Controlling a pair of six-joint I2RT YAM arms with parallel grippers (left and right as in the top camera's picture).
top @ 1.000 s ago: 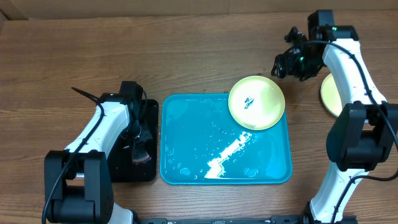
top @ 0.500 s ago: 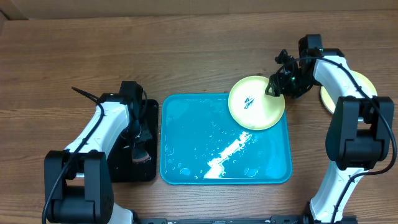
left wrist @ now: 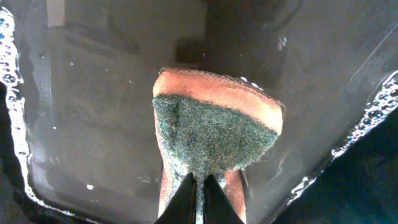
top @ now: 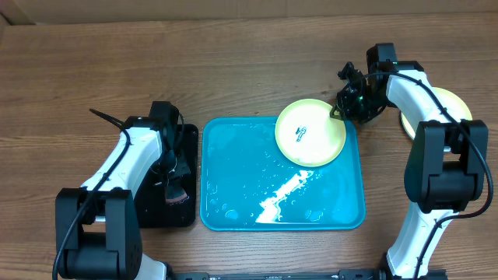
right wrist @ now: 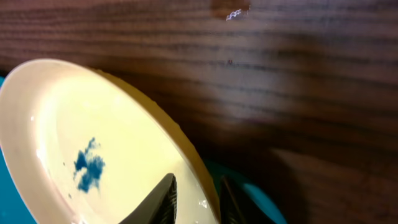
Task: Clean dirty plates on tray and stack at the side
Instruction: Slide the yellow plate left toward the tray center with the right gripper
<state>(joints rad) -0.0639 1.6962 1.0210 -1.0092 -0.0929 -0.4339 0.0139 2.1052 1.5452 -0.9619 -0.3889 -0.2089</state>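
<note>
A pale yellow plate (top: 311,132) with a blue smear (right wrist: 87,169) lies over the back right corner of the cyan tray (top: 233,155). My right gripper (top: 340,109) is closing on its right rim: in the right wrist view, one finger sits on the plate's (right wrist: 93,124) inner face and the other under the rim, but the gripper (right wrist: 198,180) is not yet shut on it. A second pale yellow plate (top: 453,103) rests on the table at the far right, half hidden by the right arm. My left gripper (left wrist: 199,180) is shut on an orange and green sponge (left wrist: 214,124).
The sponge hangs over a small black tray (top: 148,210) holding soapy water (left wrist: 93,93), left of the cyan tray. Water streaks and droplets lie in the cyan tray (right wrist: 261,199). A black cable on the left arm sticks out over the wooden table at the left.
The right gripper came down from the back right to the plate's rim and is closing on it. The plate has shifted a little left. The left arm has not moved.
</note>
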